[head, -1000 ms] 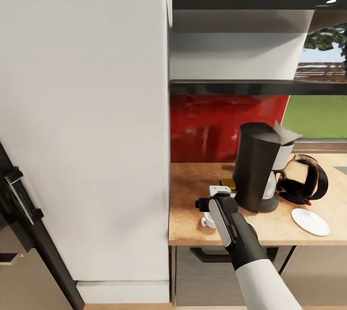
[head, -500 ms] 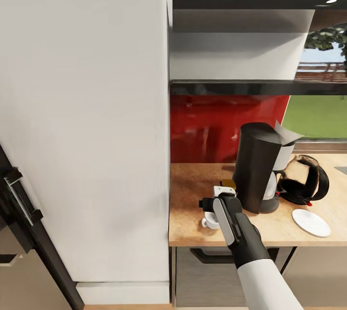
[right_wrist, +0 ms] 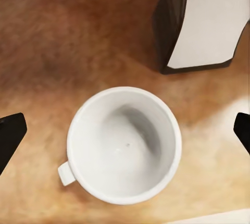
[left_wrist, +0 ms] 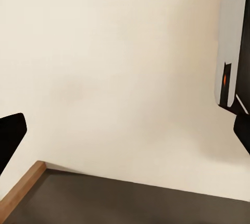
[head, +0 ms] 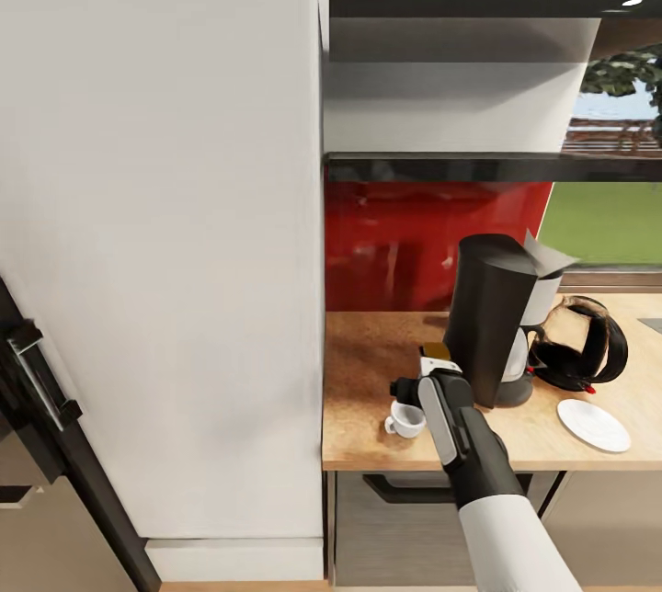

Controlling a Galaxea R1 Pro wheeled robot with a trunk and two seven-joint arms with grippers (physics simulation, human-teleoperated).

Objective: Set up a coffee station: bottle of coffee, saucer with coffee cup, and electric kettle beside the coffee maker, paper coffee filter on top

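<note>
Tall white cabinet panel (head: 165, 233): fills the left half of the head view, floor to top. Red glossy backsplash (head: 432, 243): on the wall behind the counter. Window (head: 611, 206): at right, showing green lawn, a wooden fence and tree foliage. Dark appliance with bar handle (head: 37, 381): at far left edge. Grey drawer front with dark handle (head: 391, 518): below the counter edge.

occluded: bottle of coffee (head: 435, 355) mostly behind right arm | cropped: electric kettle (head: 581, 355) partly behind coffee maker (head: 492, 316)
</note>
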